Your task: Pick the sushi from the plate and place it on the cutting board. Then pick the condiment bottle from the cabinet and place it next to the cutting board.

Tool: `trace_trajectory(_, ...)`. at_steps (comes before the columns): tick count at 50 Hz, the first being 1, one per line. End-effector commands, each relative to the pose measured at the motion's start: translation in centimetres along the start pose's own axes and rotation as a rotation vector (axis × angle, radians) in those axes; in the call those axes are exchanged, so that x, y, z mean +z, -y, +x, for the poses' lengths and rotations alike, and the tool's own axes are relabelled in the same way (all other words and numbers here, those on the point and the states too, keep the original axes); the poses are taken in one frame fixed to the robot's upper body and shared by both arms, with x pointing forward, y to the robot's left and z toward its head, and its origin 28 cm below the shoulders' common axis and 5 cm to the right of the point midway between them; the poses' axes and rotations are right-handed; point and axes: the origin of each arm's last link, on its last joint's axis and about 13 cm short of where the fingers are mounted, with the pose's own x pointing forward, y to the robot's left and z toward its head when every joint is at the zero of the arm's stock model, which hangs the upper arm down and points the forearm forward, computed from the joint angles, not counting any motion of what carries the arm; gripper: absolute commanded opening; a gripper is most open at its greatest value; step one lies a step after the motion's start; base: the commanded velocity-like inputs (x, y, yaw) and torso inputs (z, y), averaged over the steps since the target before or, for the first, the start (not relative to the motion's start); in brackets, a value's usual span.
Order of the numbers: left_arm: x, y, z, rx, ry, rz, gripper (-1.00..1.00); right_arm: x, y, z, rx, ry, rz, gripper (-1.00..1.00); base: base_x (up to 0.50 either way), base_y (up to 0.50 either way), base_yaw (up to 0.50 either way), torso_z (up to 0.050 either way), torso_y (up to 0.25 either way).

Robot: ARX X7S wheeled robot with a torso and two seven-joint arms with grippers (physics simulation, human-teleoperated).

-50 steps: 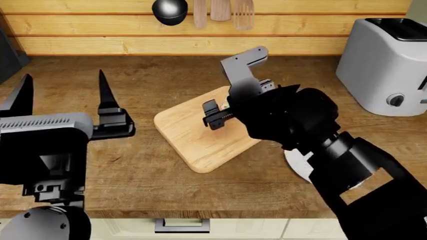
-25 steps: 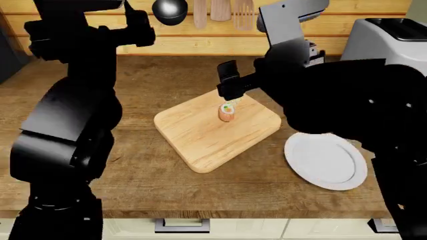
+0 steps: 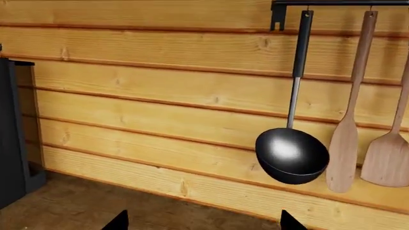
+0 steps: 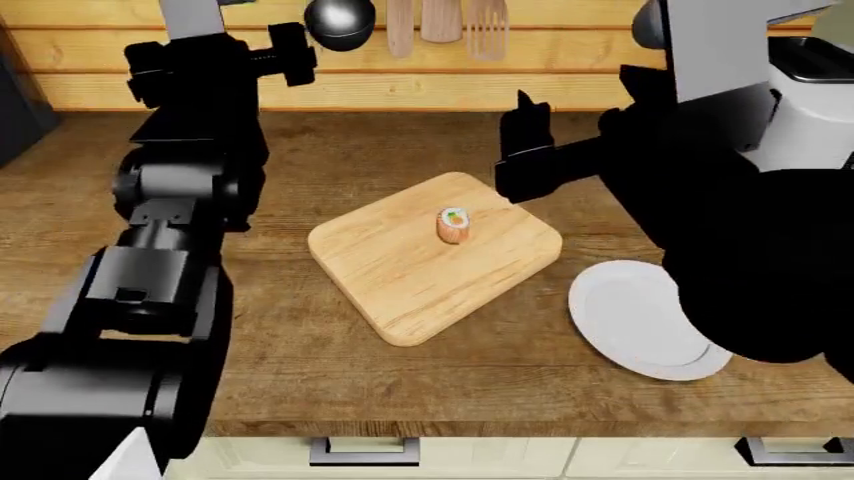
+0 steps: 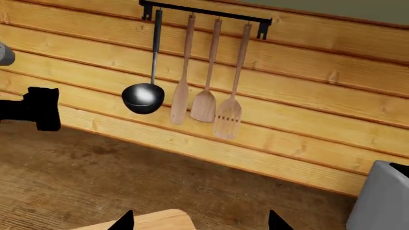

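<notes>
The sushi (image 4: 455, 225) stands upright on the cutting board (image 4: 400, 275), alone near its far corner. To the board's right lies the white plate (image 4: 641, 320), bare, partly behind my right arm. My right gripper (image 4: 523, 150) hangs open above the board's far right corner, apart from the sushi. In the right wrist view its gripper (image 5: 201, 223) is open and faces the wall, with a corner of the cutting board (image 5: 153, 221) below. My left gripper (image 4: 291, 55) is raised near the wall; the left wrist view shows the gripper (image 3: 203, 223) open and holding nothing. The condiment bottle and cabinet are out of view.
A rail on the plank wall carries a black ladle (image 3: 290, 154) and wooden spatulas (image 5: 204, 103). A silver toaster (image 5: 382, 201) stands at the back right. A dark appliance (image 3: 13, 134) sits at the back left. Drawer handles (image 4: 363, 452) line the counter's front edge.
My right gripper let go of the sushi, left it on the board and rose back to the right. My left arm lifted up toward the wall.
</notes>
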Motion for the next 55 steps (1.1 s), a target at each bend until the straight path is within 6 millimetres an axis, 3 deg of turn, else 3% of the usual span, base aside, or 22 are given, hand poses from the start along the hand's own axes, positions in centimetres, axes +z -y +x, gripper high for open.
trace_trajectory(1,-2.8,-0.3,0.0,-0.051,-0.094,-0.028,1.0,0.2,0.3,-2.0,-0.031,0.088,-0.018,1.0,0.0,0.0,0.0,0.0,0.0)
trace_trajectory(11,-3.9,-0.1,-0.3,-0.152,-0.106,-0.026,1.0,-0.3,0.3,-2.0,-0.035,0.094,-0.025,1.0,0.0,-0.01,0.0,0.0,0.0)
trace_trajectory(30,-3.8,-0.5,-0.2,-0.151,-0.116,-0.032,1.0,1.0,0.4,-2.8,-0.009,0.17,-0.066,1.0,0.07,-0.5,0.0,0.0,0.0)
trace_trajectory(38,-3.9,-0.5,-0.2,-0.152,-0.116,-0.031,1.0,2.9,0.5,-3.6,-0.024,0.177,-0.133,1.0,0.2,-0.5,0.0,0.0,0.0)
trace_trajectory(55,-4.0,-0.6,-0.2,-0.157,-0.119,-0.05,1.0,3.7,0.0,-4.0,-0.029,0.181,-0.228,1.0,0.3,-0.36,0.0,0.0,0.0)
